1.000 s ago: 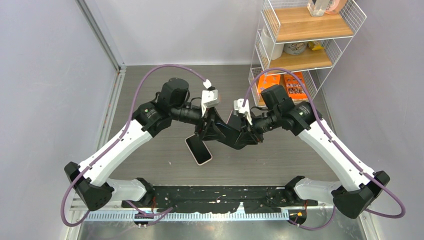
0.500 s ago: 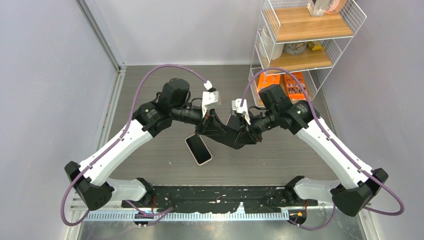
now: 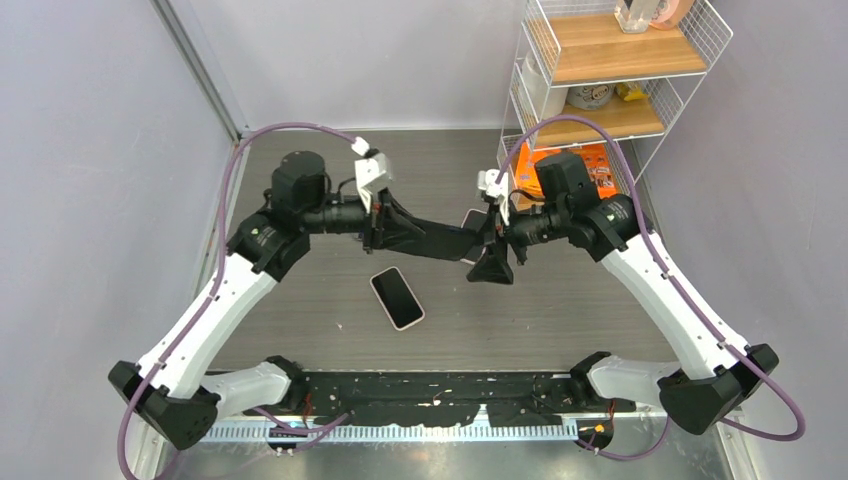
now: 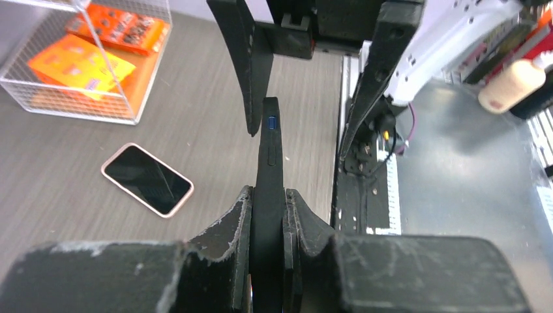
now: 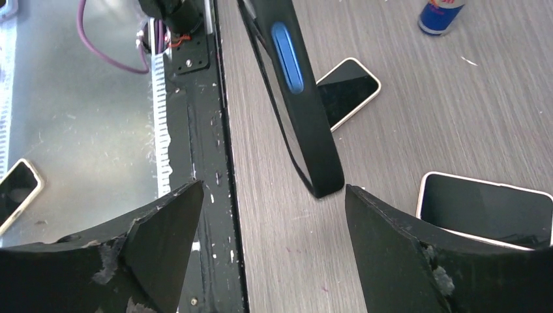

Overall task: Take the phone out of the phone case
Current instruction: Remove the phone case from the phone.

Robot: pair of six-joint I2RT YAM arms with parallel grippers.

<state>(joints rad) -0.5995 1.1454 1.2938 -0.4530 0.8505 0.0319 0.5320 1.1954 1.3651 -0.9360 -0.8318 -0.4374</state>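
My left gripper (image 3: 385, 228) is shut on one end of a black phone case (image 3: 430, 240), which it holds level above the table. Seen edge-on, the case (image 4: 269, 150) sits pinched between the left fingers (image 4: 235, 222). My right gripper (image 3: 493, 258) stands open at the case's free end. That end (image 5: 323, 179), below a blue side button, lies just ahead of the wide-apart right gripper (image 5: 272, 189), touching neither finger. No phone shows in the case. A pink-edged phone (image 3: 398, 298) lies screen-up on the table below. A second phone (image 5: 486, 212) lies under the right gripper.
A wire shelf rack (image 3: 600, 90) stands at the back right, with orange boxes (image 3: 580, 170) on its lowest level. A drink can (image 5: 440, 13) stands on the table. Another phone (image 5: 16, 189) lies on the metal strip past the table's near edge.
The right gripper has opened and let go of the case, moving slightly toward the back. The left arm has swung left and back, carrying the case with it.
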